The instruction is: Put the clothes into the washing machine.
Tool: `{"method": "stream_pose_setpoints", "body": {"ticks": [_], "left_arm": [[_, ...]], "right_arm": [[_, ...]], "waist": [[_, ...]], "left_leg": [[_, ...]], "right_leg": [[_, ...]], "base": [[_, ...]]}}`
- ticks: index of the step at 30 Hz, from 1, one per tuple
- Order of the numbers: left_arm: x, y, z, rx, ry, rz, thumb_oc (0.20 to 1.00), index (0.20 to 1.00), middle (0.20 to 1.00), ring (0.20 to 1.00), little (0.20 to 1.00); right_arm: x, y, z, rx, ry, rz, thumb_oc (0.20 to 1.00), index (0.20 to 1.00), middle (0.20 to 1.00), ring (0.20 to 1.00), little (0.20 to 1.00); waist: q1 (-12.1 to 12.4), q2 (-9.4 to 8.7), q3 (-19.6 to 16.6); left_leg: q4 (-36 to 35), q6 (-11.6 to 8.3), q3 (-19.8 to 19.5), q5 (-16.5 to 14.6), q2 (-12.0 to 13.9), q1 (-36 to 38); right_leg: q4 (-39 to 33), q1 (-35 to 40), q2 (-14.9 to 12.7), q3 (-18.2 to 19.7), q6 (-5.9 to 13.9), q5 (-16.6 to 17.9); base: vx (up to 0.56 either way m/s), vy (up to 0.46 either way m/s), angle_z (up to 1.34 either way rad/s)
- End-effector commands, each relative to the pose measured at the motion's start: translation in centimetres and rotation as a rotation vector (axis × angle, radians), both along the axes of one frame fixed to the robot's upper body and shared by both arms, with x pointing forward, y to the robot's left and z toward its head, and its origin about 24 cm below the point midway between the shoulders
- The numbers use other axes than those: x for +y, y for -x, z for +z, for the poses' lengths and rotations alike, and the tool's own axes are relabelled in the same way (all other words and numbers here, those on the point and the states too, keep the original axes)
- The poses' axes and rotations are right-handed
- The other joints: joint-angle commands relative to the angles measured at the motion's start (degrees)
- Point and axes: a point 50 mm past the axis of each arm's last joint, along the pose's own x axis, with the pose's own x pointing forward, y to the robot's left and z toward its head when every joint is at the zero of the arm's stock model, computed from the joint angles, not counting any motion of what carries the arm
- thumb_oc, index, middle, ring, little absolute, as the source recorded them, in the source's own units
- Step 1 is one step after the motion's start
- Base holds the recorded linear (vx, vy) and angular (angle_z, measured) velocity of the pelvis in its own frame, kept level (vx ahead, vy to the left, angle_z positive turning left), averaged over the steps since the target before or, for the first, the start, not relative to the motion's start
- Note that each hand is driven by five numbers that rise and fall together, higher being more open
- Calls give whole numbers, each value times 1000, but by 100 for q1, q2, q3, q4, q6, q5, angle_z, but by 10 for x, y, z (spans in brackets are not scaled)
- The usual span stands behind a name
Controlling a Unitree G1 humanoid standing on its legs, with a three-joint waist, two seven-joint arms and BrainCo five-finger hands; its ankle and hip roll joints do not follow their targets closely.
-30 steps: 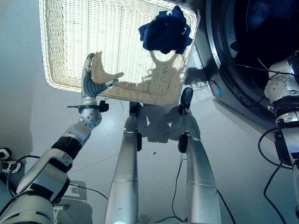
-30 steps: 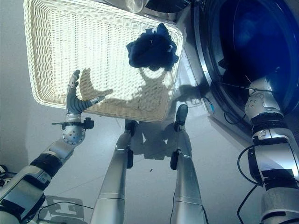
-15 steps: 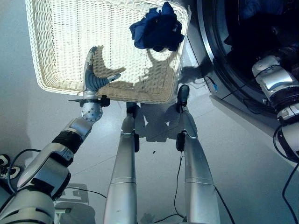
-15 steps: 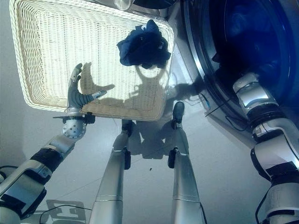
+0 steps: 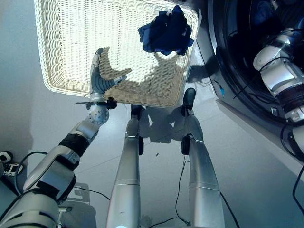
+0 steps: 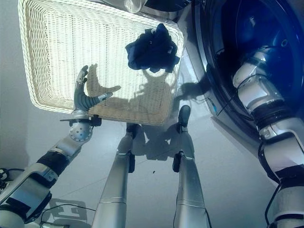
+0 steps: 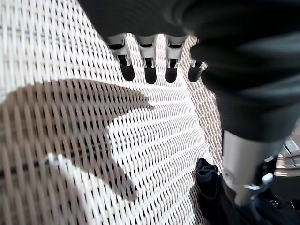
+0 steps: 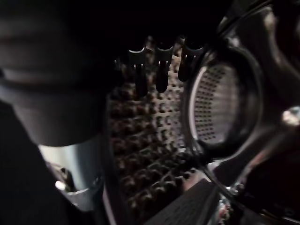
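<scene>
Grey floor carries a white wicker basket (image 5: pixel 71 47) beside the washing machine (image 6: pixel 204 71). 1 dark blue garment (image 5: pixel 166 33) lies in the basket corner nearest the machine's open drum (image 8: pixel 220 108). Left hand (image 5: pixel 99 78) hovers over the basket's near rim, fingers straight and relaxed, grasping nothing, well apart from the garment. Right hand (image 8: pixel 157 65) has reached deeper into the drum than 1 second ago, fingers extended and empty. Judged stage: 1 load delivered, with the garment in the basket not yet collected.
</scene>
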Motion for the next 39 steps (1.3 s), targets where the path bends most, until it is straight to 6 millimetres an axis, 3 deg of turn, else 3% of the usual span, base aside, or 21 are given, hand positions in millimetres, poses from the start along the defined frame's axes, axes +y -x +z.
{"method": "stream_pose_setpoints", "body": {"ticks": [1, 5, 8, 10, 15, 24, 29, 39], "left_arm": [[1, 3, 10, -69, 101, 19, 1000, 1000, 1000, 1000, 1000], [1, 3, 7, -66, 137, 30, 1000, 1000, 1000, 1000, 1000], [1, 3, 7, -66, 140, 31, 1000, 1000, 1000, 1000, 1000], [0, 1, 7, -59, 164, 67, 1000, 1000, 1000, 1000, 1000], [4, -1, 5, -41, 172, 117, 1000, 1000, 1000, 1000, 1000], [8, -5, 4, -29, 272, 146, 1000, 1000, 1000, 1000, 1000], [13, -8, 5, -18, 313, 171, 1000, 1000, 1000, 1000, 1000], [5, -13, 3, 19, 302, 144, 1000, 1000, 1000, 1000, 1000]], "right_arm": [[1, 18, 15, -71, 158, 5, 1000, 1000, 1000, 1000, 1000], [19, 16, -1, 6, 234, 106, 1000, 1000, 1000, 1000, 1000], [21, 15, -2, 12, 240, 115, 1000, 1000, 1000, 1000, 1000], [52, 15, -19, 97, 373, 245, 1000, 1000, 1000, 1000, 1000], [90, 17, -34, 154, 524, 387, 1000, 1000, 1000, 1000, 1000], [141, 26, -41, 197, 744, 569, 1000, 1000, 1000, 1000, 1000], [179, 34, -39, 240, 859, 675, 1000, 1000, 1000, 1000, 1000], [206, 18, -43, 330, 858, 648, 1000, 1000, 1000, 1000, 1000]], "waist": [[-154, 345, -107], [-198, 338, -107], [-199, 337, -107], [-234, 318, -107], [-232, 319, -107], [-195, 357, -107], [-116, 360, -107], [57, 404, -107]], "left_leg": [[-557, 562, 204, 190, -575, 241], [-535, 560, 244, 187, -575, 226], [-533, 560, 246, 188, -576, 225], [-530, 559, 274, 199, -574, 222], [-511, 550, 300, 220, -568, 207], [-525, 517, 338, 265, -583, 182], [-537, 492, 320, 351, -593, 115], [-542, 463, 263, 386, -614, 124]], "right_leg": [[629, 239, 597, -690, 405, -743], [679, 198, 601, -674, 398, -768], [684, 196, 602, -672, 398, -770], [721, 176, 594, -678, 396, -789], [776, 140, 593, -689, 378, -801], [775, 102, 602, -689, 357, -810], [761, 54, 604, -725, 319, -776], [785, 64, 563, -785, 307, -774]], "base": [[0, 0, 0], [0, 0, 0], [0, -2, 1], [0, 0, 0], [1, -7, 0], [0, 0, 0], [1, -2, 1], [3, -6, 1]]}}
